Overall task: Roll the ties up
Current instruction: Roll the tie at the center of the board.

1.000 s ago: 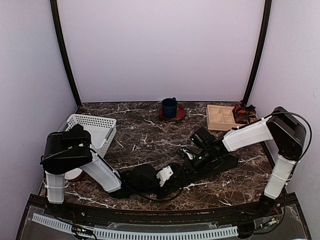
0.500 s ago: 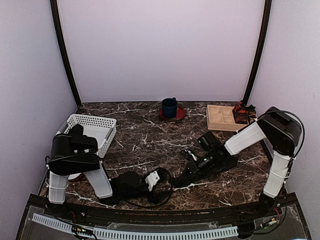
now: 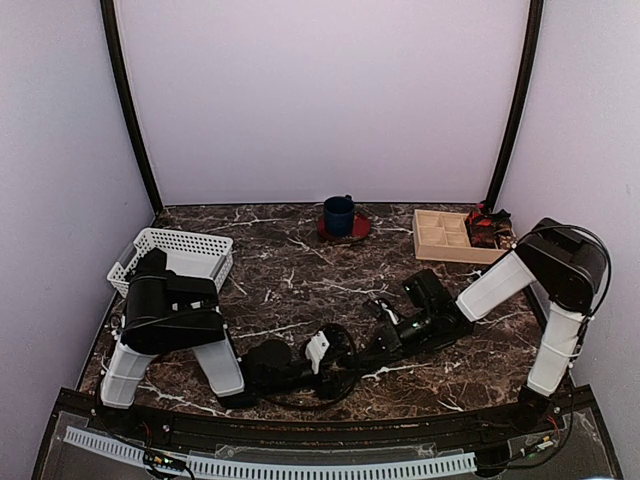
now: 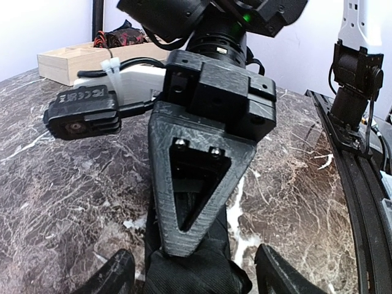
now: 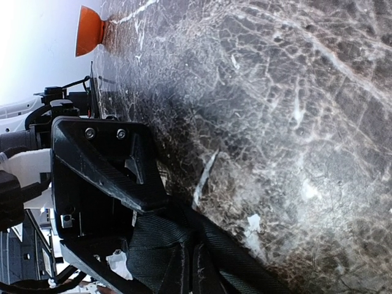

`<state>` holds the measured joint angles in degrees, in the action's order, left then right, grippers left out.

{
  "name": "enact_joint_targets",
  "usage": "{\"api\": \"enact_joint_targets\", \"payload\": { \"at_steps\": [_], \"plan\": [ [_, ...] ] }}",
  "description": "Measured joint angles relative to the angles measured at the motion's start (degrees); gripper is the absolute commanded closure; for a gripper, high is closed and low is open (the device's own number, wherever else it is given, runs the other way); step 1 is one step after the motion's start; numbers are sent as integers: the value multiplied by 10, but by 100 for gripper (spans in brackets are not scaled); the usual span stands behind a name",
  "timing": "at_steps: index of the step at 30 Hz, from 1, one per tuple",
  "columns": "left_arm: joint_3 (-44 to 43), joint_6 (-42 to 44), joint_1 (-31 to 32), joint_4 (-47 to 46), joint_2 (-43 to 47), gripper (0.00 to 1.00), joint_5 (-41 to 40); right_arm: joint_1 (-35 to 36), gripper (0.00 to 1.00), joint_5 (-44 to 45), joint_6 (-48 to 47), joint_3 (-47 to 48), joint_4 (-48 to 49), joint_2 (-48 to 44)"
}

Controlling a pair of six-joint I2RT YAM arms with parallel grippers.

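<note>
A black tie (image 4: pixel 196 272) lies bunched on the marble table near its front edge. In the left wrist view its fold sits between my left gripper's (image 4: pixel 197 277) two spread fingers (image 4: pixel 116 274), which are open and not pressing on it. My right gripper (image 5: pixel 188 272) is shut on the tie (image 5: pixel 153 242), and a strip of the fabric runs off along the table. Its triangular finger (image 4: pixel 193 184) points down onto the fold. In the top view the left gripper (image 3: pixel 340 358) and right gripper (image 3: pixel 365 348) meet tip to tip, and the tie is mostly hidden under them.
A white basket (image 3: pixel 175 255) stands at the left, behind my left arm. At the back are a blue cup (image 3: pixel 338 213) on a red saucer (image 3: pixel 352 230) and a wooden compartment box (image 3: pixel 445 235) with a red-and-black object (image 3: pixel 488 226) in it.
My left gripper has opened; it drew back to the left, then came right again. The right gripper slid toward the near edge and the right, staying shut.
</note>
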<state>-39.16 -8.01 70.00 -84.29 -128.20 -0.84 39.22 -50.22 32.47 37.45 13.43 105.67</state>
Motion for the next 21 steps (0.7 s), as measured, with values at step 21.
{"api": "enact_joint_targets", "payload": {
  "at_steps": [21],
  "plan": [
    [-12, -15, 34, 37, 7, 53, -80, 36, 100, 117, 42, -99, 149, -61]
  ]
}}
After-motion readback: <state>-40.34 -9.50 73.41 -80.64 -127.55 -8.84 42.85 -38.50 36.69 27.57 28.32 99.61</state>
